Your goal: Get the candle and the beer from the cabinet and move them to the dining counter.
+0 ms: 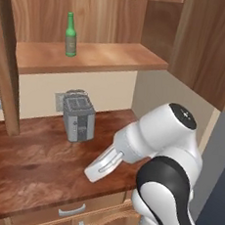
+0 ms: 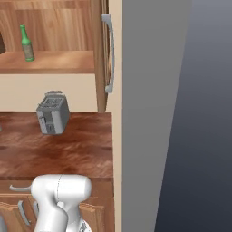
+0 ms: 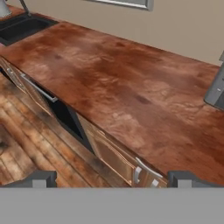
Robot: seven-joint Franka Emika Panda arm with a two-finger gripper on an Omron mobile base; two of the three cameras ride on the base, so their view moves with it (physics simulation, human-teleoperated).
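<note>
The beer is a slim green bottle standing upright on the lower shelf of the open wall cabinet, towards its left; it is also seen from the right side. The cabinet's right door is swung open, its silver bar handle facing out. The candle and the dining counter are out of view. My gripper is open with nothing between its fingers. It looks down over the front edge of the counter below the cabinet, well away from the bottle.
A grey toaster stands on the reddish-brown counter under the cabinet. A sink lies at the counter's far end. Lower drawers and doors with curved handles front a wooden floor. A grey wall stands to the right.
</note>
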